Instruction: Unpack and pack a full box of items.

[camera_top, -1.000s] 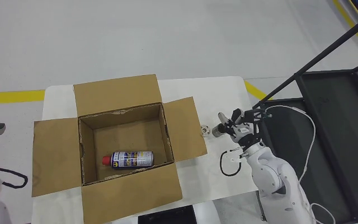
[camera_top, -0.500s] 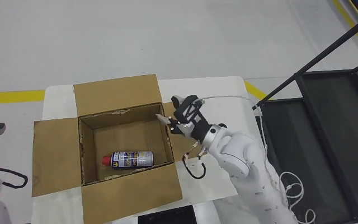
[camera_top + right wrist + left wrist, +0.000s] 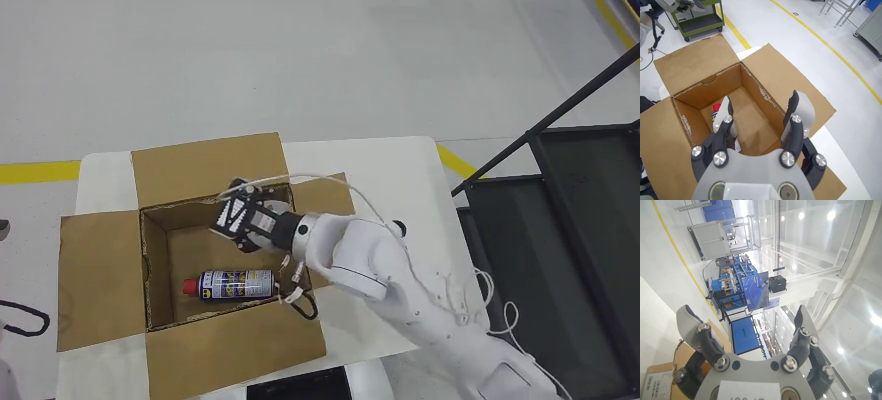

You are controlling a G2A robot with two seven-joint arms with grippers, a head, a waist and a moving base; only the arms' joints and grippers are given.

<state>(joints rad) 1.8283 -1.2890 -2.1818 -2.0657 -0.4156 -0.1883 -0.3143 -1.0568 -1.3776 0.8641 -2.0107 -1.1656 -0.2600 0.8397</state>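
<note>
An open cardboard box [image 3: 205, 165] with all flaps folded out sits on the white table [image 3: 380, 165]. On its floor, near the front wall, a blue and yellow spray can [image 3: 235, 284] with a red cap lies on its side. My right gripper [image 3: 245, 212] hangs open over the box's far right part, above and apart from the can. In the right wrist view its fingers [image 3: 761, 98] frame the box interior [image 3: 753, 121], with the can [image 3: 716, 111] partly hidden behind one finger. My left gripper [image 3: 744, 313] is open, holds nothing, and points up at the ceiling beside a cardboard edge [image 3: 659, 374].
A dark metal frame and cart [image 3: 590, 200] stand right of the table. A yellow floor line [image 3: 40, 172] runs past the left side. A green cart [image 3: 696, 20] stands on the floor beyond the box. Tabletop with a small dark object on it lies right of the box.
My right arm has swung left from the table's right side, across the right flap, to above the box interior. The can and box have not moved.
</note>
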